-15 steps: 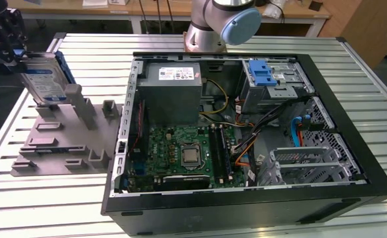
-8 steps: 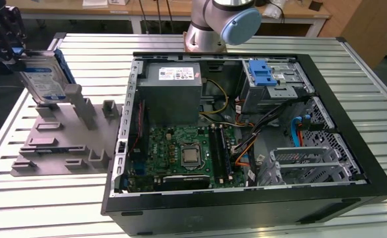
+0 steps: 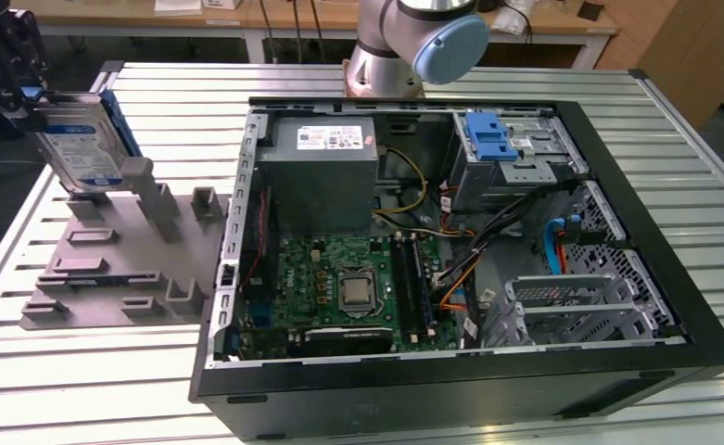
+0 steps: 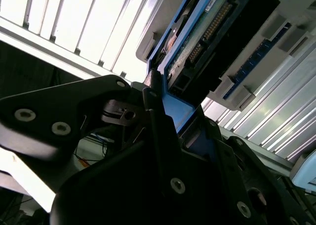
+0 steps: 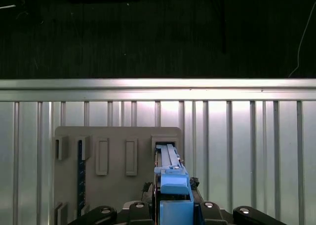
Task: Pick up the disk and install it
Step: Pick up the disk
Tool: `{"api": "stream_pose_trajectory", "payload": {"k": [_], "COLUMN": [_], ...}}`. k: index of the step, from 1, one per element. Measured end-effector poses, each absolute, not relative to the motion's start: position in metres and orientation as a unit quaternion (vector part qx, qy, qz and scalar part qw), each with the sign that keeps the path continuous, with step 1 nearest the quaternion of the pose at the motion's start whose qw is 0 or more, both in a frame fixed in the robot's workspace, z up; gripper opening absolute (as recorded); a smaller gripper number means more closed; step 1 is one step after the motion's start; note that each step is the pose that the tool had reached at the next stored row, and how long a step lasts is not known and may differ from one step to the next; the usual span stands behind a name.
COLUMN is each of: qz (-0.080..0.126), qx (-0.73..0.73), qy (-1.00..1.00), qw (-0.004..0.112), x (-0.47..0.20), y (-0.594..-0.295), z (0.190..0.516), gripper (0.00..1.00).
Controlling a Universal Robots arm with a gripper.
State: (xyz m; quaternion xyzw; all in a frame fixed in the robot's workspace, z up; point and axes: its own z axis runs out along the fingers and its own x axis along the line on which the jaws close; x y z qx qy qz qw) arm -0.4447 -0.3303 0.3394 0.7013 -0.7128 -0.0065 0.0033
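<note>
Over at the exterior view's left, well clear of the open case [image 3: 461,394], your gripper [image 3: 21,88] is clamping the disk [image 3: 80,148] by its upper end and holding it up on edge, a bit tilted, with the label showing. The disk is hanging right over the grey rack [image 3: 102,269], which is sitting on the slatted table [image 3: 90,389] just beside the case. Can't tell if the lower edge is touching the rack's posts or floating just clear of them. In both wrist views you're seeing the fingers [image 4: 158,131] squeezing the blue bracket from either side, and in the first wrist view the disk [image 5: 172,178] is lining up with a slot at the rack's [image 5: 116,141] corner. Inside the case, the blue latch [image 3: 491,139] is sitting on its cage in the far corner, toward the exterior view's right, near the arm's base [image 3: 399,56].
</note>
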Motion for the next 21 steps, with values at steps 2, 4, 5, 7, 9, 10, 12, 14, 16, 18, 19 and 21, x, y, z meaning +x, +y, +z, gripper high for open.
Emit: {"api": "stream_pose_trajectory", "payload": {"k": [2, 4, 5, 7, 9, 10, 12, 14, 16, 18, 19, 21], "qz": [-0.007, -0.007, -0.007, -0.007, -0.007, -0.007, -0.007, -0.007, -0.007, -0.007, -0.007, -0.007], "qx": [0.701, 0.701, 0.701, 0.701, 0.701, 0.701, 0.701, 0.701, 0.701, 0.701, 0.701, 0.701], "qy": [-0.713, -0.713, -0.713, -0.713, -0.713, -0.713, -0.713, -0.713, -0.713, -0.713, -0.713, -0.713], "qw": [0.003, 0.003, 0.003, 0.003, 0.003, 0.003, 0.003, 0.003, 0.003, 0.003, 0.003, 0.003], "x": [-0.4447, -0.4447, -0.4447, -0.4447, -0.4447, -0.4447, -0.4447, -0.4447, -0.4447, -0.4447, -0.4447, -0.4447], "y": [-0.3303, -0.3303, -0.3303, -0.3303, -0.3303, -0.3303, -0.3303, -0.3303, -0.3303, -0.3303, -0.3303, -0.3303], "z": [0.3401, 0.3408, 0.3413, 0.3420, 0.3427, 0.3433, 0.3441, 0.3450, 0.3457, 0.3463, 0.3467, 0.3475], "gripper": [0.36, 0.36, 0.36, 0.36, 0.36, 0.36, 0.36, 0.36, 0.36, 0.36, 0.36, 0.36]}}
